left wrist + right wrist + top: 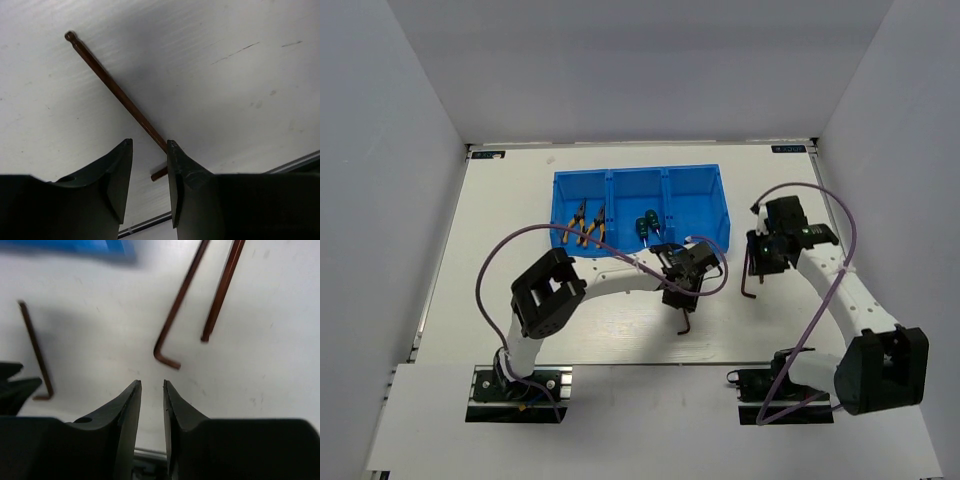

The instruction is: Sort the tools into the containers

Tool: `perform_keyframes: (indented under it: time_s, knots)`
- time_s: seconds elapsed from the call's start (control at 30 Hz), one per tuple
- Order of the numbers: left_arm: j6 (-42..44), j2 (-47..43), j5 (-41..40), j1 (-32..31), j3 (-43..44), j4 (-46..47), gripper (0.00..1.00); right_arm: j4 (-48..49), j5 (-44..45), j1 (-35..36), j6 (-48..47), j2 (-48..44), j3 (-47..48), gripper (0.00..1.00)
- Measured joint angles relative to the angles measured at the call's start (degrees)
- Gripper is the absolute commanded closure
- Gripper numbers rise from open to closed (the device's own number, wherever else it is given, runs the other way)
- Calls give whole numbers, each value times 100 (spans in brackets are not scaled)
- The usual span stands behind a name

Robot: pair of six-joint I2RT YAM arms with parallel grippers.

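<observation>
White tabletop [520, 200] between grey walls [390, 200]. Slightly spread, the left fingers [120, 170] straddle the bend of one hex key [117, 92] lying flat, apparently set for a pinch; whether they touch it cannot be told. Narrowly parted and empty, the right fingers [129, 415] hover just near of the second hex key [177, 310]; a straight brown rod [222, 290] beside it is cut off by the frame. Farther off, the blue tray [638, 172] holds pliers [586, 222] left and screwdrivers [646, 226] centre; its right compartment, presumably meant for the keys, shows no tool.
</observation>
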Motion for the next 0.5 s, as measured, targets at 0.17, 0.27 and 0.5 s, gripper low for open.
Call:
perform_keyframes:
  time_s: [0.17,0.27,0.5]
  knots:
    - [-256,367,-245,-149,234,-400,57,-179,-142,-133,17,-516,-662,68]
    - [-350,487,-363,-186,299,-529,61,-114,-236,-245,33,-627,-706,68]
    - [-481,802,-533,-223,752,-737,64,-13,-452,-382,118,-632,-750,68]
